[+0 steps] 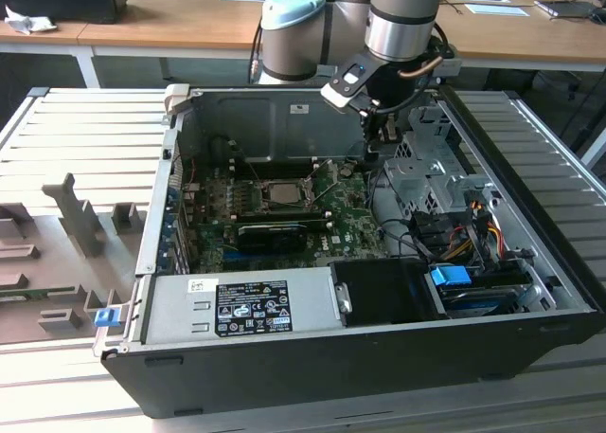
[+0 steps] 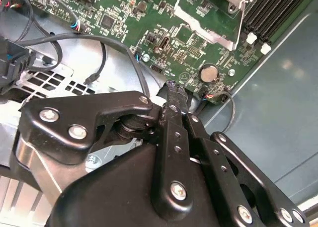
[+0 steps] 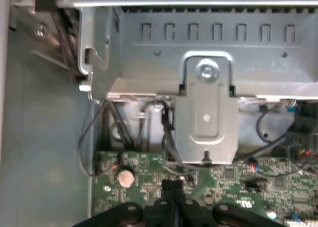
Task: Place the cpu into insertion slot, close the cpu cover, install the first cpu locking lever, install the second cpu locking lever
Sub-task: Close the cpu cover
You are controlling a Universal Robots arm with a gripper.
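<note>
Gripper point(image 2: 173, 92) is pinching shut on nothing as I'm hovering over the motherboard point(image 1: 350, 228) edge beside the drive cage point(image 1: 417, 172). The cpu point(image 1: 277, 192) is apparently sitting in the insertion slot point(image 1: 250, 195), lying toward the exterior view's left of my tool.

1. the black jaws are pressed together, empty, their tips at the edge of the green motherboard point(image 2: 164, 18).
2. a round silver coin battery point(image 2: 208, 73) sits on the board near the tips.
3. black cables point(image 2: 101, 58) cross the grey perforated metal bracket point(image 2: 49, 80).
</note>
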